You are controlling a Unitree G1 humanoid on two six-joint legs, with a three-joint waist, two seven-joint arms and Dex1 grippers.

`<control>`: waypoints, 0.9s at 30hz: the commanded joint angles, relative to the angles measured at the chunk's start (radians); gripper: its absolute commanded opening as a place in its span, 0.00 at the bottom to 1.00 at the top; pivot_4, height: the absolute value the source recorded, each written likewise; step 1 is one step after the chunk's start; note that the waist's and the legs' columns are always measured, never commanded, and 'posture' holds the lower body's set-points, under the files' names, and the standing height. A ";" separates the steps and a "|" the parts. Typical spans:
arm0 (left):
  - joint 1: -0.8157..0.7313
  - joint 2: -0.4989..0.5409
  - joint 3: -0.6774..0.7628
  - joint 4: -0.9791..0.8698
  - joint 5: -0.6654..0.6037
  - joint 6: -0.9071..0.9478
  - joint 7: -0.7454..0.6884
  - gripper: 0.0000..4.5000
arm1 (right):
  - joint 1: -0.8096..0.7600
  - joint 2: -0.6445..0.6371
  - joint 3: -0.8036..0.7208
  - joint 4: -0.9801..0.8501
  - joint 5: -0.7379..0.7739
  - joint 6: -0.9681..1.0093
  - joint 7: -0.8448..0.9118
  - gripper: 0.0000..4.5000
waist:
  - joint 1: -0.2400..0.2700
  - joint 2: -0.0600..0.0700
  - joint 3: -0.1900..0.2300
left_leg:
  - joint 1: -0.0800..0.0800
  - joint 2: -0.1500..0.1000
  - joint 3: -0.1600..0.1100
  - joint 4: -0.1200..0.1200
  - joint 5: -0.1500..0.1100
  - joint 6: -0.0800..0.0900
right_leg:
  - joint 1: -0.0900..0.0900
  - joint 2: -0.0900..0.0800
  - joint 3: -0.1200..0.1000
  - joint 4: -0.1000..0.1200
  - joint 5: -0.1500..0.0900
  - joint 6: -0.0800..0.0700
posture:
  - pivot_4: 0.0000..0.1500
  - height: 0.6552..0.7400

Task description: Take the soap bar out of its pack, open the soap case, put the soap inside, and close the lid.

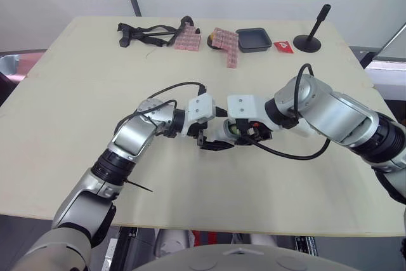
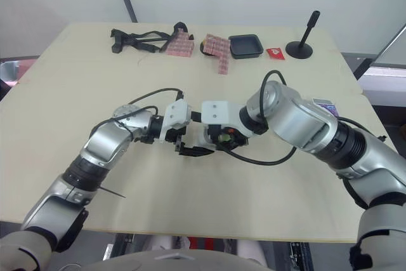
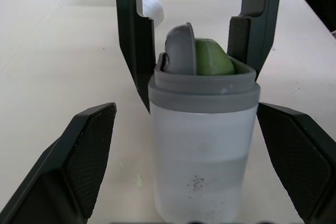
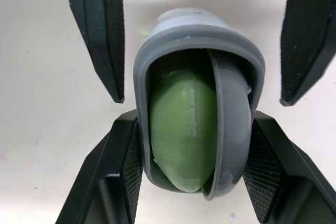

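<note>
The right pincer [image 4: 191,120] clamps the frosted grey-rimmed soap case [image 3: 202,145]; the left pincer [image 3: 186,111] gapes around it. The protruding green soap bar [image 4: 184,129] may jam the grey lid [image 4: 231,119].

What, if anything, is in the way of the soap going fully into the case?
The grey lid stands edge-on inside the mouth of the soap case, wedged beside the green soap, whose end pokes past the rim. The right pincer grips the case; the left pincer is open on either side of it.
</note>
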 commanded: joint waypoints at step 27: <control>-0.023 -0.022 -0.003 0.000 0.023 -0.010 -0.006 0.49 | -0.008 -0.011 -0.007 -0.029 -0.037 -0.013 0.023 0.46 | 0.000 0.000 0.000 | 0.000 0.000 0.000 0.001 0.000 0.000 | 0.000 0.001 0.003 0.001 0.000 0.000 | 1.00 1.00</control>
